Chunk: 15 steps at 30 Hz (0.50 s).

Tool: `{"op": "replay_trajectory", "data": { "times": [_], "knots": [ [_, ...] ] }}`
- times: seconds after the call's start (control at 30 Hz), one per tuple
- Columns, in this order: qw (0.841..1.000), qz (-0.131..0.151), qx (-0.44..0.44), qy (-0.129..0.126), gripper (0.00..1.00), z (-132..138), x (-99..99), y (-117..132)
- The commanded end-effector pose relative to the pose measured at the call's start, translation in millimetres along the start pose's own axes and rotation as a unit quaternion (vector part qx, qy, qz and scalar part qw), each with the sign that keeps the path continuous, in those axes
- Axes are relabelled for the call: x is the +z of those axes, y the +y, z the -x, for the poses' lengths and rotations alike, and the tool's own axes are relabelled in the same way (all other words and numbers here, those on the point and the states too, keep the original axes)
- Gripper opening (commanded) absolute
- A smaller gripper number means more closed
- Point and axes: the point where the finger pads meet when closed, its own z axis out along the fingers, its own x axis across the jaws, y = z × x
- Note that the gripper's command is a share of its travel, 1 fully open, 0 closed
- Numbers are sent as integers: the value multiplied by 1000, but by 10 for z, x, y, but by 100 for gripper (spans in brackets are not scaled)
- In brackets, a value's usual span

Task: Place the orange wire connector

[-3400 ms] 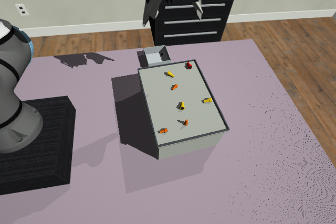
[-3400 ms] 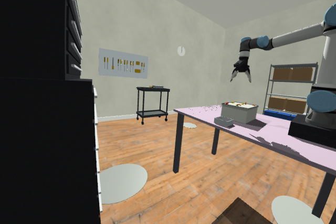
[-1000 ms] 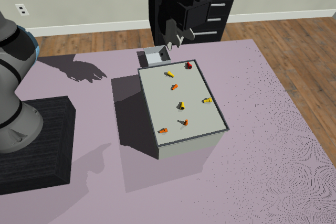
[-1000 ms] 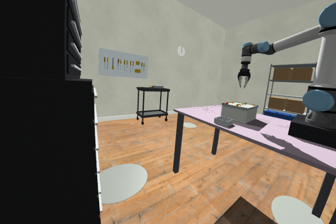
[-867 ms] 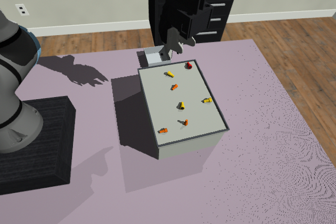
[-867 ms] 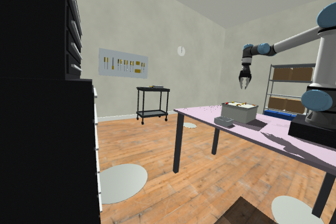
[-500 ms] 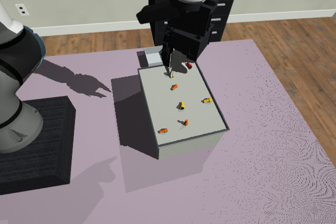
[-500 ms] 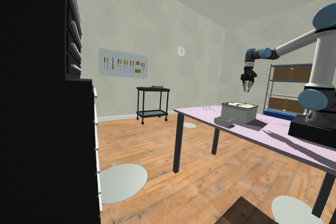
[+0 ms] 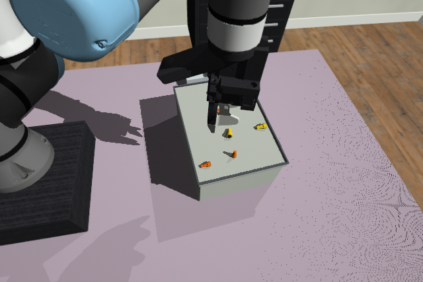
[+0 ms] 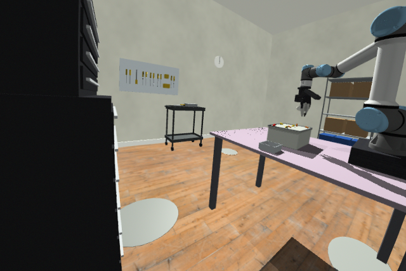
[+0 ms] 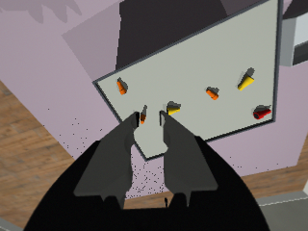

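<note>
Orange wire connectors (image 9: pixel 205 164) (image 9: pixel 234 154) lie on the tool case's lid (image 9: pixel 249 150), among yellow connectors (image 9: pixel 229 133). The gripper (image 11: pixel 149 120) hangs above the lid, its fingers nearly closed with a narrow gap and nothing between them. The steel junction box (image 10: pixel 269 145) sits just beside the case on the table (image 9: pixel 307 203).

We see the arm (image 10: pixel 354 56) reach over the pink worktop (image 10: pixel 242 137), its gripper (image 10: pixel 304 113) hanging above the grey tool case (image 10: pixel 288 136), jaws close together. A small steel junction box (image 10: pixel 269 146) sits just beside the case. A black cart (image 10: pixel 184 108) stands by the wall
</note>
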Motion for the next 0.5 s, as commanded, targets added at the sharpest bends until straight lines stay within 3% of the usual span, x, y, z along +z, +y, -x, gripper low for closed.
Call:
{"op": "replay_trajectory", "data": {
  "times": [0.0, 0.47],
  "knots": [
    [999, 2, -49, 4, 15, 138, 69, -8],
    [989, 3, -151, 4, 15, 430, 228, -51]
  ]
}}
